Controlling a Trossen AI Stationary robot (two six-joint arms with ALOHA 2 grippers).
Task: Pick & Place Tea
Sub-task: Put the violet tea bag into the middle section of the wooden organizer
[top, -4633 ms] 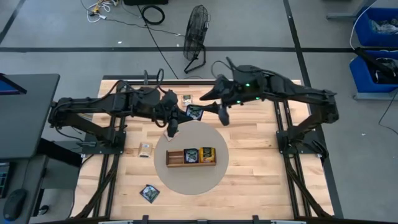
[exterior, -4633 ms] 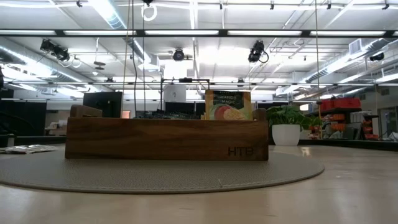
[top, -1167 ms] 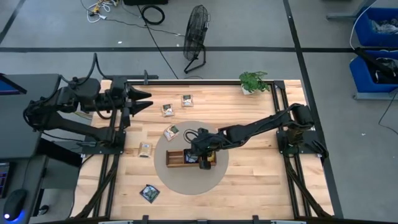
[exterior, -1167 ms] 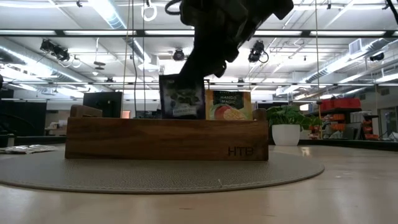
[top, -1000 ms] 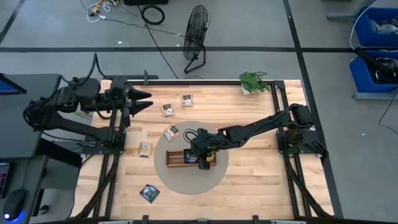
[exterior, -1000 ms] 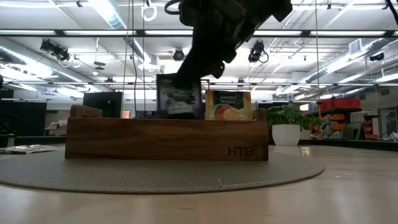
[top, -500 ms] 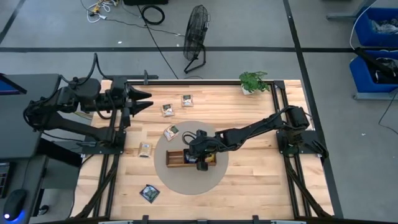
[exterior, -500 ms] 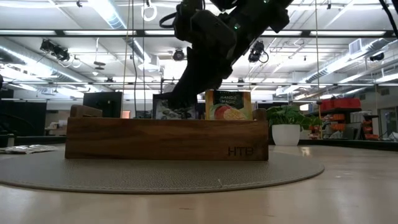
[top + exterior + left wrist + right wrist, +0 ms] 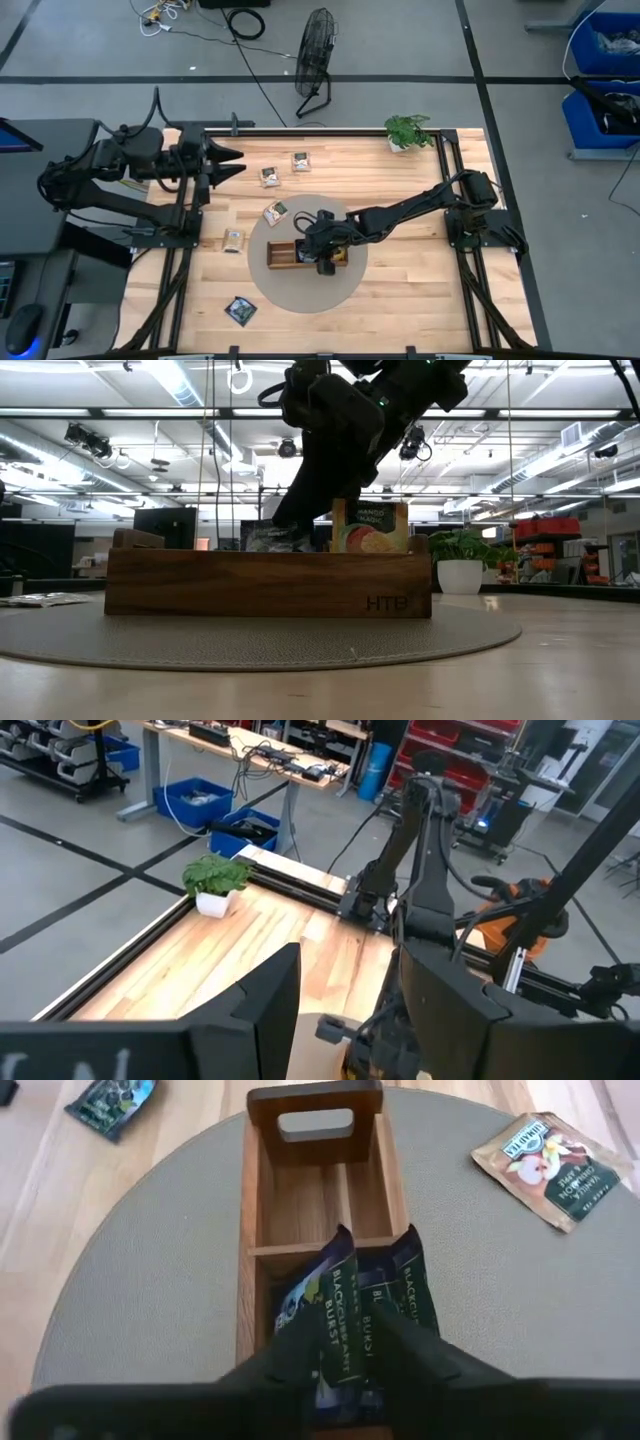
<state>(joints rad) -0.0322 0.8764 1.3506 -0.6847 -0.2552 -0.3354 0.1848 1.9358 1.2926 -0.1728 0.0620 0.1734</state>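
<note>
Brown wood at the centre of the table: the long tray (image 9: 285,253), laid across a round grey mat (image 9: 300,292). Reached down into its middle compartment with the right gripper (image 9: 345,1348), coming from the right side of the table. Found there two dark sachets (image 9: 350,1305) marked blackcurrant, standing on edge, one against the other. Kept the jaws apart on both sides of them, so judged as released and not clamped, though very close to them. Saw in the low view an orange sachet (image 9: 368,527) upright in the compartment next to the dark ones. Found nothing in the compartment by the handle, as far as the right wrist view showed. Parked the left gripper (image 9: 228,160) near the far left corner of the table, well apart from the tray, jaws open and holding nothing. Counted five pieces of tea outside the tray: three loose sachets (image 9: 268,177) on the bare wood, a beige sachet (image 9: 548,1168) lying on the edge of the mat, and a dark loose sachet (image 9: 240,311) near the front left. Judged the task as partly done: at least three sachets placed, five waiting to be picked, so more than half of the work ahead.
</note>
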